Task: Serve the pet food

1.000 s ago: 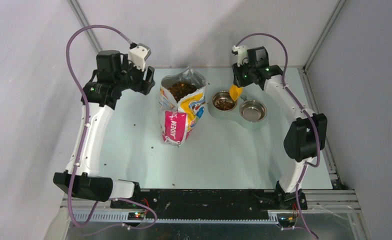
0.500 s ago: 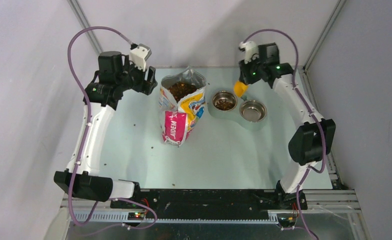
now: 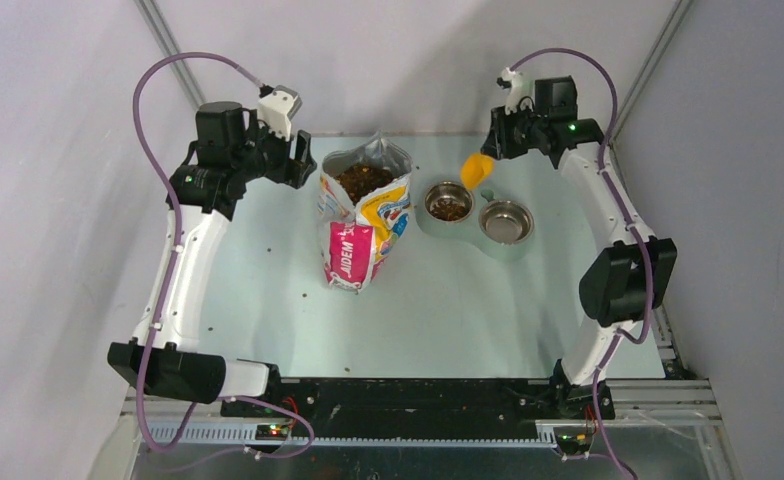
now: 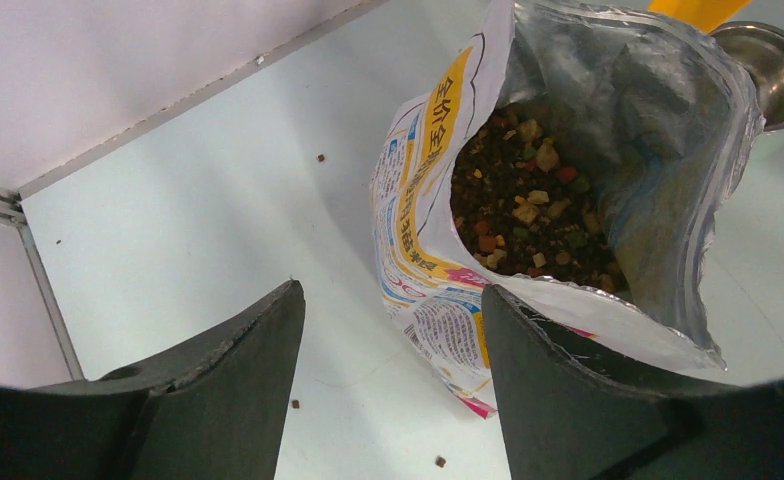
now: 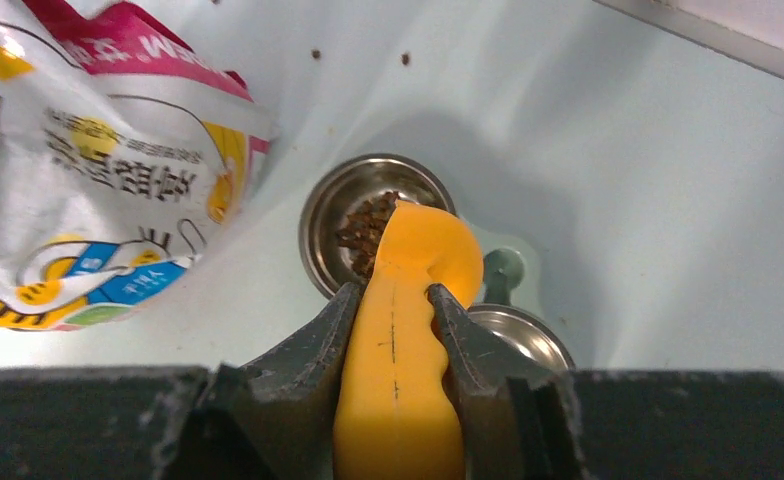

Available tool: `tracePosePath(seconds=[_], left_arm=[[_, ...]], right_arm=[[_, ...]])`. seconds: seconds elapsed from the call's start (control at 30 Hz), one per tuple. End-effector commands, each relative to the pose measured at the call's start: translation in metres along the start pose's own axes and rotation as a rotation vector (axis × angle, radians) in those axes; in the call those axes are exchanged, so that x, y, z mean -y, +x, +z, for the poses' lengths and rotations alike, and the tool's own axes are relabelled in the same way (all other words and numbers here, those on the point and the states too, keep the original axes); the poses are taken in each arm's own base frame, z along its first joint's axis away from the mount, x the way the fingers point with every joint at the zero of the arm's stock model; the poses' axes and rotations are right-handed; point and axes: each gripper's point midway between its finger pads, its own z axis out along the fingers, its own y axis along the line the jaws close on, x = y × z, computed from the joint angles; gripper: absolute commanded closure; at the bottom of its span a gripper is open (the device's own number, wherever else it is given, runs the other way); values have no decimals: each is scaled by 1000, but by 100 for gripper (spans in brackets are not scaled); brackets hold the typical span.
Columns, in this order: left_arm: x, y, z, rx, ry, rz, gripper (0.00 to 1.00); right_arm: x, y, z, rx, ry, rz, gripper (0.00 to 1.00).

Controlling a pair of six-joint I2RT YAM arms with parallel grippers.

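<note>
On the table point(image 3: 448, 310) an open bag point(image 3: 360, 225) stands upright with pet food point(image 4: 528, 220) in its mouth. More of it lies in the left bowl point(image 5: 318, 215) just right of the bag. Farther back, the left gripper point(image 4: 390, 300) hangs beside the bag, jaws spread. The right gripper point(image 5: 395, 295) pinches a yellow scoop point(image 5: 423, 250) above that bowl.

Pale grey walls point(image 3: 408, 60) enclose a pale mint table point(image 3: 448, 310) on three sides
</note>
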Motion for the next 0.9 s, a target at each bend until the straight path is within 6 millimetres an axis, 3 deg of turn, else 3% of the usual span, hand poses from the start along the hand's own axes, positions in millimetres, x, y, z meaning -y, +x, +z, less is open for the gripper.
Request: tracePosePath(seconds=[0.0, 0.2, 0.3, 0.37, 0.47, 0.63, 0.73, 0.87], left_arm=[[3, -12, -9, 51, 2, 3, 28], [6, -9, -4, 55, 11, -45, 27], [8, -10, 1, 58, 19, -103, 27], [8, -11, 3, 61, 20, -140, 27], [6, -9, 5, 57, -3, -207, 27], [10, 5, 3, 22, -16, -308, 27], [11, 8, -2, 26, -25, -308, 27], [15, 7, -12, 59, -21, -306, 27]], right_arm=[[-17, -61, -28, 167, -85, 18, 100], [-31, -130, -71, 372, -152, 142, 100], [-56, -163, -92, 459, -260, 169, 100], [-83, -174, -96, 475, -335, 150, 100], [-120, -177, -96, 473, -415, 72, 100], [-182, -145, -78, 374, -496, -157, 100], [-196, -123, -63, 287, -525, -211, 100], [-215, -113, -55, 233, -552, -261, 100]])
